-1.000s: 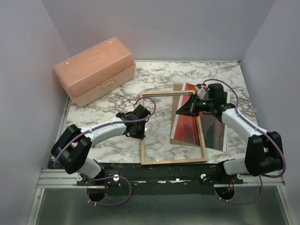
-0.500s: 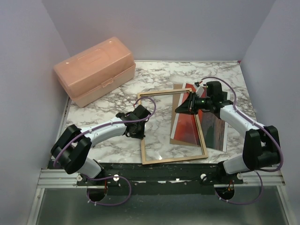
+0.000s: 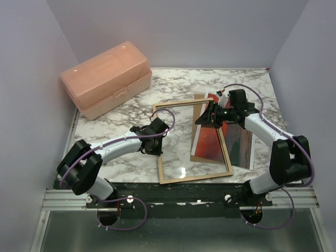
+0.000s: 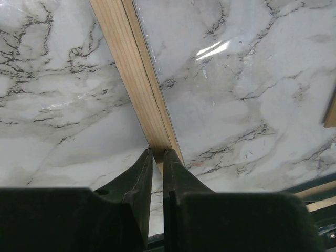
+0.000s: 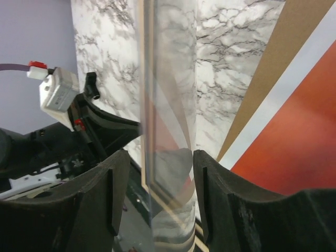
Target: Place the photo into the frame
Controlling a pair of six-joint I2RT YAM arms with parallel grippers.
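Pinching the thin tan wooden frame (image 4: 136,79) is the left hand (image 4: 156,153); the right hand (image 5: 160,157) gapes wide astride its right rail. The glossy red sunset photo (image 3: 209,142), likely floppy, lies partly beneath: pinch its border.

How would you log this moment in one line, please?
left gripper: shut on frame | right gripper: open, astride frame rail | photo: lying partly under frame, not inserted

Top view looks down from behind; both close wrist views share the frame (image 3: 194,177).
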